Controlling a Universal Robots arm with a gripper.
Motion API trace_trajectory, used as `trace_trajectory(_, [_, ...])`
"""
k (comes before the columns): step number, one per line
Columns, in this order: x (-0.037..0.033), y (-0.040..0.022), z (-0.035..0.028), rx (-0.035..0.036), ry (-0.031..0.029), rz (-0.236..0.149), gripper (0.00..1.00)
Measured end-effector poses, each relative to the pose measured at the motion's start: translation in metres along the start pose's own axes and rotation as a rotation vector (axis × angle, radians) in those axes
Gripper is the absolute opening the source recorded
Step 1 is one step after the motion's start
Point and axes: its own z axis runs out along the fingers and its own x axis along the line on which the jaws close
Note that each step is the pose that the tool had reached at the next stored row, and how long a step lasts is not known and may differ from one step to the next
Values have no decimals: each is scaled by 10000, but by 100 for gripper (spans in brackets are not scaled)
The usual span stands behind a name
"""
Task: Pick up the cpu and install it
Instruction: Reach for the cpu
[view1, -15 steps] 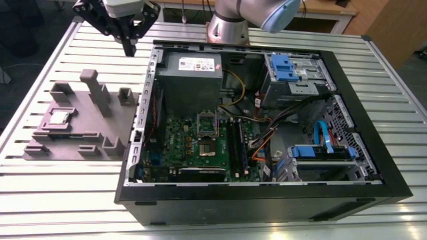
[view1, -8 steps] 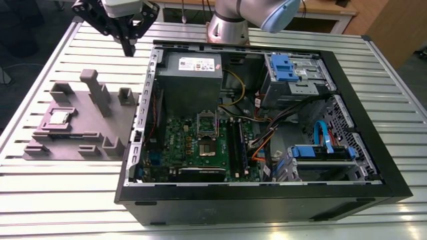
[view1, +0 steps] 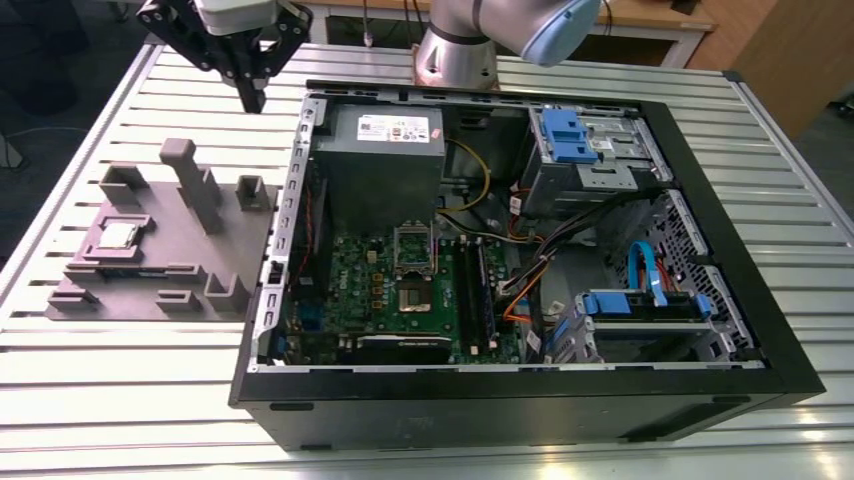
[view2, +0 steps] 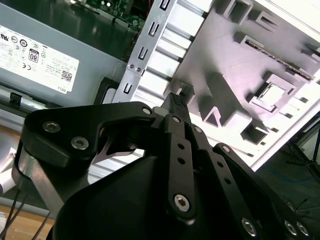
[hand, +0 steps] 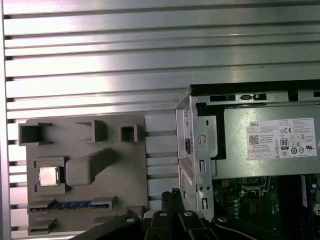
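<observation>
The cpu (view1: 120, 235) is a small silvery square lying flat in a recess of the grey moulded tray (view1: 200, 270), at the exterior view's left beside the open computer case. In both wrist views the cpu (hand: 48, 176) (view2: 272, 93) lies untouched in its tray (hand: 125, 165) (view2: 220, 45). My gripper (view1: 254, 100) hangs high over the slatted table beyond the tray's far edge, near the case's back corner. Its black fingers (hand: 173, 194) (view2: 174, 101) are shut together with nothing between them. The motherboard's shiny socket frame (view1: 412, 262) lies inside the case.
The black case (view1: 534, 400) lies on its side, open upward, with a grey power supply (view1: 384, 140), drive bays with blue parts (view1: 567, 135) and loose cables (view1: 534, 260). The tray carries upright posts (view1: 187, 175). The arm's base (view1: 454, 50) stands behind the case on the slatted table (view1: 134, 380).
</observation>
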Motion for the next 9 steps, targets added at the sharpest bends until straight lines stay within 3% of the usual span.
trace_trajectory(9, [48, -4, 2, 1, 5, 0, 11])
